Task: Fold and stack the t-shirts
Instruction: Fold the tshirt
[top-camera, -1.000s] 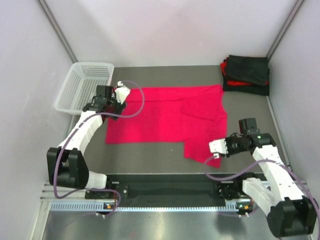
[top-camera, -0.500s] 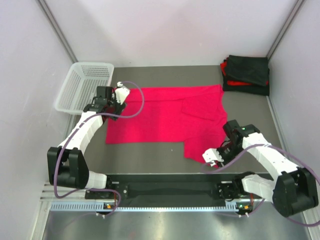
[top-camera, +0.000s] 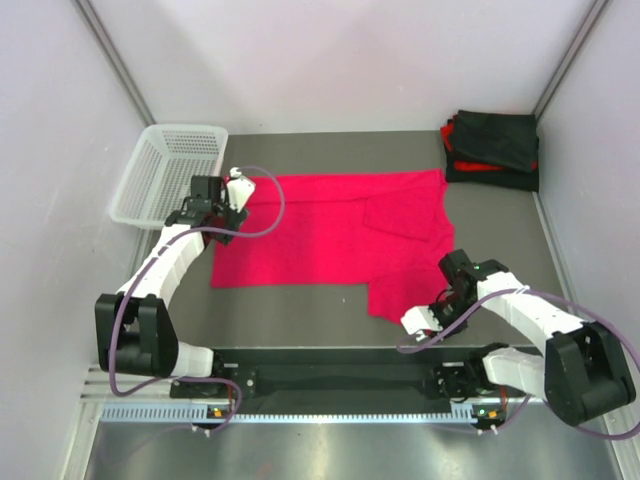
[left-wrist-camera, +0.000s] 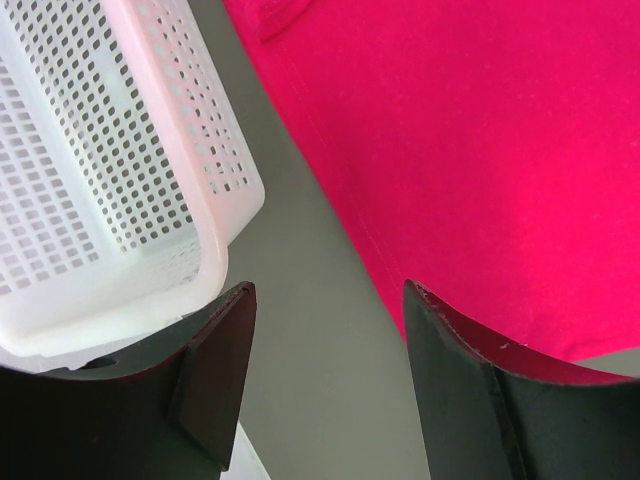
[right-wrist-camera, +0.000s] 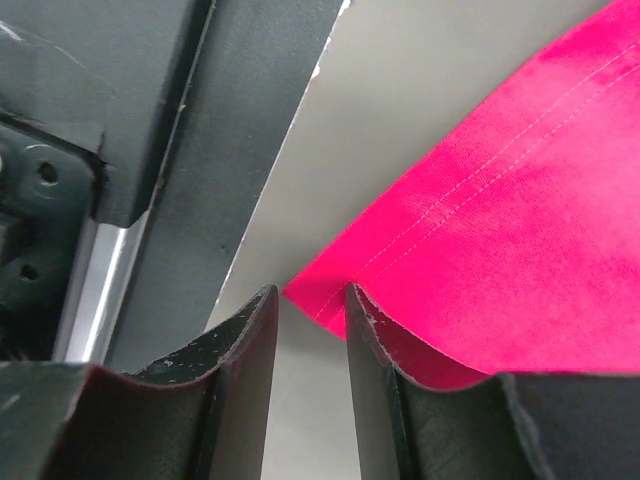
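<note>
A bright red t-shirt lies spread flat in the middle of the table, with a flap hanging toward the near right. Folded black and red t-shirts are stacked at the back right corner. My left gripper hovers at the red shirt's left edge. In the left wrist view it stands wide open over bare table, the shirt's edge just to its right. My right gripper is low at the flap's near corner. Its jaws stand a narrow gap apart, the hem corner lying at their tips, unpinched.
A white mesh basket stands at the back left, close beside my left gripper, its rim filling the left of that wrist view. The black base rail runs along the near edge, just beside my right gripper. Walls close in on three sides.
My right arm has swung in from the right and dropped its gripper to the near corner of the shirt's flap. The left gripper has shifted only slightly.
</note>
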